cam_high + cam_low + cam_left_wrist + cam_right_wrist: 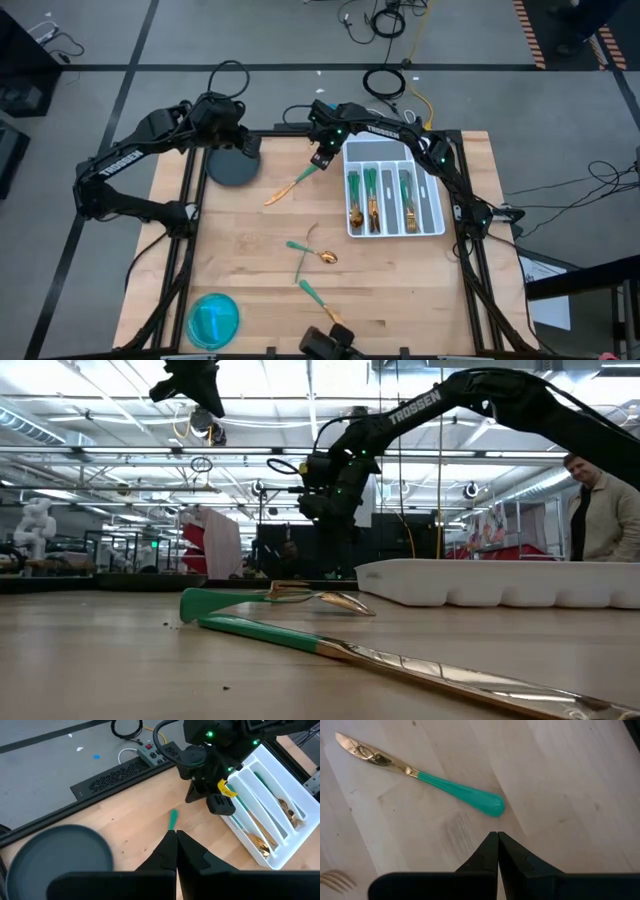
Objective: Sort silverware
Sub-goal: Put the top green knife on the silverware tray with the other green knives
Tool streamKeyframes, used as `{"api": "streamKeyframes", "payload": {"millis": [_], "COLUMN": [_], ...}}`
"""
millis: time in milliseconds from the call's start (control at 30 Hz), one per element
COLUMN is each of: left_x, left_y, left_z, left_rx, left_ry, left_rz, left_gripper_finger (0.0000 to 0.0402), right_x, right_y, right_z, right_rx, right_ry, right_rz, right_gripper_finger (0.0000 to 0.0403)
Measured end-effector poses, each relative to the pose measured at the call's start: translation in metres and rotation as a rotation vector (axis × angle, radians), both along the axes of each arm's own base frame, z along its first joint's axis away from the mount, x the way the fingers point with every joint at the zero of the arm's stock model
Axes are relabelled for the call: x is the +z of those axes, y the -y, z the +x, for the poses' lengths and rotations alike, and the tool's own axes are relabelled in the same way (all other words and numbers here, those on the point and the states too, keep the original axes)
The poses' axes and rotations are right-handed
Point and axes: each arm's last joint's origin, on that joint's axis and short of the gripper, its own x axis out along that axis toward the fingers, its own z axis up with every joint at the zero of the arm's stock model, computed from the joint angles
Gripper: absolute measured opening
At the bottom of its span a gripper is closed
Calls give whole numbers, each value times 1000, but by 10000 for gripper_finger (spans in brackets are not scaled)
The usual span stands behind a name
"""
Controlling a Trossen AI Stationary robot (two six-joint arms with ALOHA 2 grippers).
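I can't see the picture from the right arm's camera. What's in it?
A knife with a teal handle and gold blade lies on the wooden table, just beyond the right gripper, whose fingers are shut and empty. Gold fork tines peek in at one corner.

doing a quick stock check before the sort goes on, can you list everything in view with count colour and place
knife: one, gold blade, teal handle, on the bare wood left of the tray
loose silverware: about three pieces, gold and teal, mid-table toward the near edge
sorted silverware: several, gold and teal, in three tray slots; exact count unclear
tray: one, white, right side of the table
plate: one, dark grey, far left
bowl: one, blue, near left corner
table: one, light wood
person: one, beyond the table
left gripper: shut, above the plate
right gripper: shut, empty, above the knife's handle end
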Motion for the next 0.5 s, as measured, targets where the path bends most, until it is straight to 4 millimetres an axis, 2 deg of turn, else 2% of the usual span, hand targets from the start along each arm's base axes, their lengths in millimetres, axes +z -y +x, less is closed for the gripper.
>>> {"api": "streamKeyframes", "payload": {"millis": [100,233,367,500], "left_x": [-7,-43,-92,-125], "left_y": [-3,-19,-39,-56], "left_z": [4,16,32,52], "left_rx": [0,40,95,105], "left_ry": [14,-1,9,50], "left_rz": [13,44,40,70], "left_gripper_finger": [0,0,0,0], "right_x": [1,22,77,124], "right_y": [-3,-9,-15,-23], "right_z": [-3,-17,-40,-65], "right_rx": [15,30,8,-47], "right_ry": [-28,-126,-124,-90], "right_rz": [4,-57,-186,-280], "right_gripper_finger": [0,0,0,0]}}
